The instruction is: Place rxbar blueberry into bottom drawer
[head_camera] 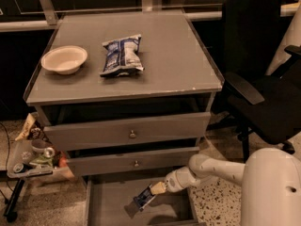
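The rxbar blueberry (142,200), a small flat dark blue bar, hangs tilted in my gripper (151,193), low inside the open bottom drawer (96,206), right of its middle. The bar's lower end is close to the drawer floor; I cannot tell if it touches. My white arm (207,169) reaches in from the right, under the two upper drawers. The gripper is shut on the bar's upper end.
On the cabinet top lie a crinkled blue-and-white chip bag (121,54) and a pale bowl (64,59). The two upper drawers (131,132) stick out slightly. A black office chair (263,79) stands at the right. A cluttered tray (29,158) on a stand is at the left.
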Controlling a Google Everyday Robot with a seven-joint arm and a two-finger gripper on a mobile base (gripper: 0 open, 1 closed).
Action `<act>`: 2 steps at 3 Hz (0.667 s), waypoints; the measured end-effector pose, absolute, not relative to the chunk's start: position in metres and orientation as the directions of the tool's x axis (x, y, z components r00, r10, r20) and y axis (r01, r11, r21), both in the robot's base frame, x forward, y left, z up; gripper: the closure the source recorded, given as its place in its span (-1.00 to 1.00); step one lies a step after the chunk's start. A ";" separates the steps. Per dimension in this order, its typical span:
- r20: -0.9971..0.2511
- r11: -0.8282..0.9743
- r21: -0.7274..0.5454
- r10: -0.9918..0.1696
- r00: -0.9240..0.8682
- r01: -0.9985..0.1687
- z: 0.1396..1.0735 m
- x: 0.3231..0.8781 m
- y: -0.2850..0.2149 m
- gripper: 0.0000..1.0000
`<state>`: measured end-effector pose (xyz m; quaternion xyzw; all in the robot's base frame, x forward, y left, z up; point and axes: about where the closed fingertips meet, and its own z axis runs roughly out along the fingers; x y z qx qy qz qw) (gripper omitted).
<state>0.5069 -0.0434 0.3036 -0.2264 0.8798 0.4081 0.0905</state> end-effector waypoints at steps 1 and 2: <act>-0.344 0.564 0.677 -0.324 -0.881 -0.472 0.304 0.507 -0.043 1.00; -0.332 0.568 0.698 -0.282 -0.900 -0.436 0.277 0.514 -0.032 1.00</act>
